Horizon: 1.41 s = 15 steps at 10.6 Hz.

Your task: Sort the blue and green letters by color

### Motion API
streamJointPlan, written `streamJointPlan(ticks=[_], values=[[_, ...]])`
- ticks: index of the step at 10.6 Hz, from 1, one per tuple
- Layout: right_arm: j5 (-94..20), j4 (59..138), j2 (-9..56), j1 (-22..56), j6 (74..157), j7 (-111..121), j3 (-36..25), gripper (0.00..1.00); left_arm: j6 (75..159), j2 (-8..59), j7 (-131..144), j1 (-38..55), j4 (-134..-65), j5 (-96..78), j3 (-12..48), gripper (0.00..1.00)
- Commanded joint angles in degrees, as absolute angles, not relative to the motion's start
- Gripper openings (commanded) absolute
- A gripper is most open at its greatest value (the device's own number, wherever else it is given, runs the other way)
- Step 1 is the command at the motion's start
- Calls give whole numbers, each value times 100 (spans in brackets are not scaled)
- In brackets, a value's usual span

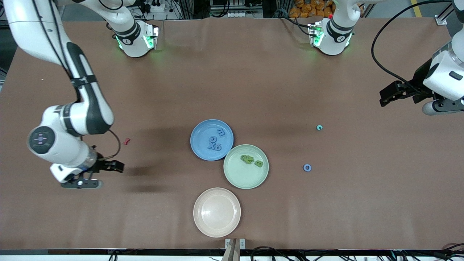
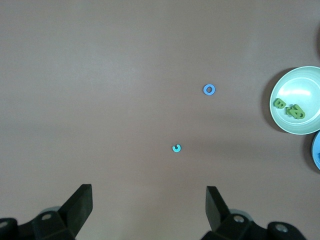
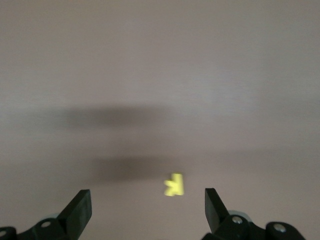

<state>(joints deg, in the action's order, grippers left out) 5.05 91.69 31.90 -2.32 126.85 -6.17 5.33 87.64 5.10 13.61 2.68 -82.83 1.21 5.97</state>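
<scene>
Four blue letters (image 1: 214, 140) on blue plate (image 1: 198, 145); three green letters (image 1: 251, 160) on green plate (image 1: 246, 179). Left gripper (image 2: 148, 207), right gripper (image 3: 147, 210): jaws wide, empty.

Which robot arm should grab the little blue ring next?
The left arm, probably. The small blue ring letter lies on the brown table toward its end, and the open left claw sees it. The open right claw hangs over the other end, above a yellow K.
</scene>
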Motion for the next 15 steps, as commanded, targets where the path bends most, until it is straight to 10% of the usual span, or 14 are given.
streamJointPlan(ticks=[1, 9, 15], values=[[939, 9019, 2559, -536, 11746, -510, 441, 100, 8701, 378, 1283, 211, -8341, 255, 668, 100], [460, 8297, 591, -281, 8335, -510, 70, 100, 8701, 308, 1257, 167, -8323, 255, 650, 100], [44, 8867, -132, -308, 8768, -589, 62, 100, 8701, 316, 1248, 176, -8323, 255, 633, 100]])
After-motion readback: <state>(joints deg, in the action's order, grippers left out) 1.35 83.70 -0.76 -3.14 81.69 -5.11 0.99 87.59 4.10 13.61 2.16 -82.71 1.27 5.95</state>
